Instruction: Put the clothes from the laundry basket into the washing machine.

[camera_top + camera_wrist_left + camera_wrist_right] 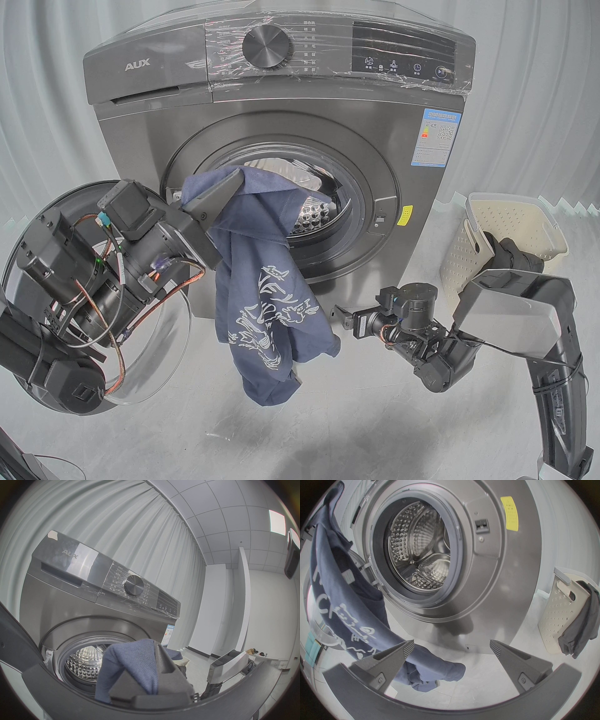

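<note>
While the left gripper pinches a blue printed shirt at the washing machine's mouth, its folds screen the dimpled steel drum; the right gripper hangs spread by the hem, the perforated laundry basket beyond.

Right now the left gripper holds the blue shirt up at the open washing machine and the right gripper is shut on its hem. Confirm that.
Wrong on one count. The right gripper is open, not shut on the hem: the right wrist view shows its fingers wide apart, gripping nothing. The left gripper does hold the blue shirt up at the open washing machine.
</note>
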Robot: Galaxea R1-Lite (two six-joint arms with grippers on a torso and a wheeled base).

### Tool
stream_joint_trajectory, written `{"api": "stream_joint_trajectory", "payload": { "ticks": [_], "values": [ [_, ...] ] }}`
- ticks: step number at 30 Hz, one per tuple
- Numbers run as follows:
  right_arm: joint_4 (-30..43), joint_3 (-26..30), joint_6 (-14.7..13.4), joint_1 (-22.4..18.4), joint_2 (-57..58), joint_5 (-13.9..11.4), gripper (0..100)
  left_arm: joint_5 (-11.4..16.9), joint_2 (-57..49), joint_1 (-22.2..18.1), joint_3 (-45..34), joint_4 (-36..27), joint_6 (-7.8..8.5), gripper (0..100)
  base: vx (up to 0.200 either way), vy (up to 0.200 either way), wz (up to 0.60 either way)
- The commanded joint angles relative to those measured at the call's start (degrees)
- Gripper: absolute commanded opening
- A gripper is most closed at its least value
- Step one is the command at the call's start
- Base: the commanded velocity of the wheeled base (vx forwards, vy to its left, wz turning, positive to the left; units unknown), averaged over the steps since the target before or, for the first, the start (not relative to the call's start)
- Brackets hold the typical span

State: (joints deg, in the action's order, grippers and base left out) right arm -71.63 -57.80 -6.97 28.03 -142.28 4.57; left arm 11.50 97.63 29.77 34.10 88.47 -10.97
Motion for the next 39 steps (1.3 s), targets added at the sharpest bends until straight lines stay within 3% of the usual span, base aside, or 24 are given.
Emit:
{"api": "stream_joint_trajectory", "payload": {
  "ticks": [1,4,10,18,26,39],
  "values": [
    [1.3,-5.7,0.5,-0.3,-6.6,0.1,100,0.1,-0.3,0.1,0.0,0.1,-0.1,0,0.0,0.0,0.0],
    [1.4,-7.5,0.5,0.1,-7.9,0.1,100,0.1,-0.3,0.1,0.0,0.1,-0.19,0,0.0,0.0,0.0],
    [0.4,-5.7,0.5,1.7,-7.8,0.0,100,-0.2,0.1,-0.2,0.1,0.0,-0.01,0,0.0,0.0,0.0],
    [-3.1,3.0,0.4,8.2,-3.4,-1.4,100,-0.2,0.6,-0.7,0.4,0.0,-0.1,0,0.0,0.0,0.0],
    [-2.9,2.5,-0.1,14.2,-3.6,-0.8,100,-0.1,0.3,-0.8,0.5,0.0,-0.19,0,0.0,0.0,0.0],
    [-4.0,-0.5,-0.7,14.4,-4.9,-0.8,100,-0.1,0.0,-0.9,1.4,0.0,-0.37,0,0.0,0.0,0.0]
  ]
}}
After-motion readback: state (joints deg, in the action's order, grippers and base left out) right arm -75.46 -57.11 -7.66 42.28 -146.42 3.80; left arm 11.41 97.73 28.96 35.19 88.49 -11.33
